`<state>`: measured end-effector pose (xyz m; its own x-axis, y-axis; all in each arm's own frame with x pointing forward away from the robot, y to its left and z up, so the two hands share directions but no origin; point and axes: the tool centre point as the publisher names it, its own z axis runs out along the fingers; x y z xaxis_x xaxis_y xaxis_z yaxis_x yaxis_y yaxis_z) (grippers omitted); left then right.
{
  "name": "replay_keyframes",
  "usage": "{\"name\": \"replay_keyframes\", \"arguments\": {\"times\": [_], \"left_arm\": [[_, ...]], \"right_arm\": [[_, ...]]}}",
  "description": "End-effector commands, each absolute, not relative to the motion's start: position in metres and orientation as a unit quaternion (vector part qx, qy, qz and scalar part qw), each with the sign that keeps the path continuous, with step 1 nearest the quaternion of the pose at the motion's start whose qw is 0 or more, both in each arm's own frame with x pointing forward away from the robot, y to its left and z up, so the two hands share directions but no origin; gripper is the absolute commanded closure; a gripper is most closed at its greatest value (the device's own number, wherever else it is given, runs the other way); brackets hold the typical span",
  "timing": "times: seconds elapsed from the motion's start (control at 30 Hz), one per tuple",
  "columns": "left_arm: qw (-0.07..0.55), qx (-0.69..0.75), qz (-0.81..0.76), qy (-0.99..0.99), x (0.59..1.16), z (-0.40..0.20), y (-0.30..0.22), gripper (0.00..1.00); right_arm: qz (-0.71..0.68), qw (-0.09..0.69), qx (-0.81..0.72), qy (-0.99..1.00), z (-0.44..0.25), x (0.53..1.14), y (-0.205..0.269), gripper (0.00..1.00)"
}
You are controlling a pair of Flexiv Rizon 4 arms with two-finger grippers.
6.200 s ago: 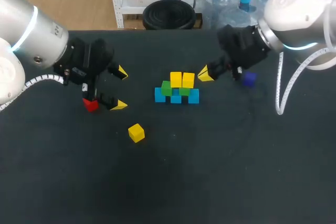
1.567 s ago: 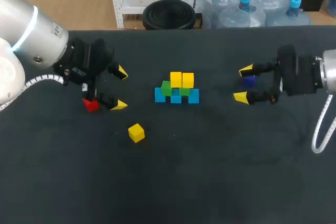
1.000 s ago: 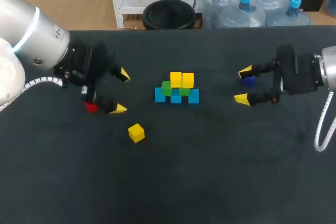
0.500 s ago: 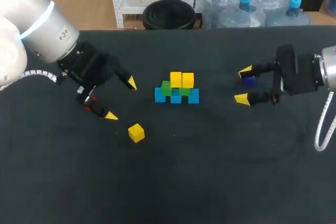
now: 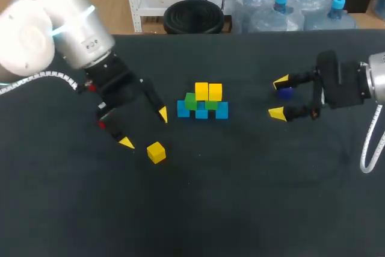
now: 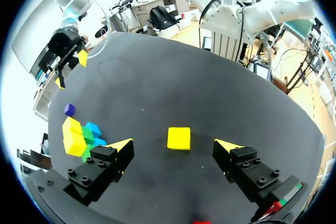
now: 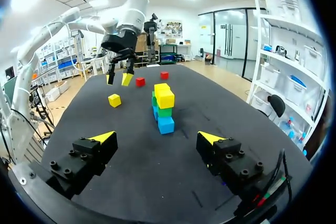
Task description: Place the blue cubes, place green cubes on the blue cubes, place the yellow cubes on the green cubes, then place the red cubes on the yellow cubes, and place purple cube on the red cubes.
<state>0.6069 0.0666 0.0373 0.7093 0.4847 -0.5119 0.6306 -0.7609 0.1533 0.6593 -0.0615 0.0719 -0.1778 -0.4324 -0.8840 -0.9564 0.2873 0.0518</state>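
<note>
Worktop point(image 5: 240, 197): black mat, runs edge to edge, cubes only.

Left arm point(image 5: 63, 19) comes in over the far-left corner and angles down toward the middle. Right arm point(image 5: 367, 85) comes in low over the right edge, wrist level, fingers pointing at the centre.

Left gripper point(image 5: 144, 129): fingers spread wide, nothing held. It hangs left of centre, tips pointing toward the near edge.

Right gripper point(image 5: 278, 97): also spread wide, and its wrist view shows nothing in the gap. It sits on the right half, toward the far edge.

Pyramid point(image 5: 203, 102) is about mid-worktop, slightly toward the far edge:
- three blue cubes point(image 5: 222, 111) in a row at the base
- two green cubes point(image 5: 191, 100) on those
- two yellow cubes point(image 5: 208, 91) on top

Loose yellow cube point(image 5: 156, 151) lies left of centre, nearer the front edge than the pyramid. In the left wrist view it is just ahead of the gap between the fingers, not touched.

Red cube point(image 7: 140, 81) and second red cube point(image 7: 164, 75) sit on the left side beyond the pyramid, close to the left gripper. The head view mostly hides them.

Purple cube point(image 5: 286, 93) is on the mat by the right gripper's far finger. Contact: cannot tell.
</note>
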Motion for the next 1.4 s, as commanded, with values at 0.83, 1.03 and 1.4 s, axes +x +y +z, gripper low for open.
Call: {"name": "replay_keyframes", "arguments": {"times": [0.83,1.03,1.4], "left_arm": [[0.11,0.91,-0.289,0.277,0.594,0.009,0.054,0.07],[0.115,0.909,-0.285,0.281,0.594,0.01,0.052,0.17],[0.116,0.902,-0.289,0.298,0.587,0.005,0.055,0.35]], "right_arm": [[0.327,0.403,-0.5,0.694,0.071,0.66,-0.061,0.0],[0.327,0.403,-0.5,0.694,0.071,0.66,-0.061,0.0],[0.327,0.403,-0.5,0.694,0.071,0.66,-0.061,0.0]]}}
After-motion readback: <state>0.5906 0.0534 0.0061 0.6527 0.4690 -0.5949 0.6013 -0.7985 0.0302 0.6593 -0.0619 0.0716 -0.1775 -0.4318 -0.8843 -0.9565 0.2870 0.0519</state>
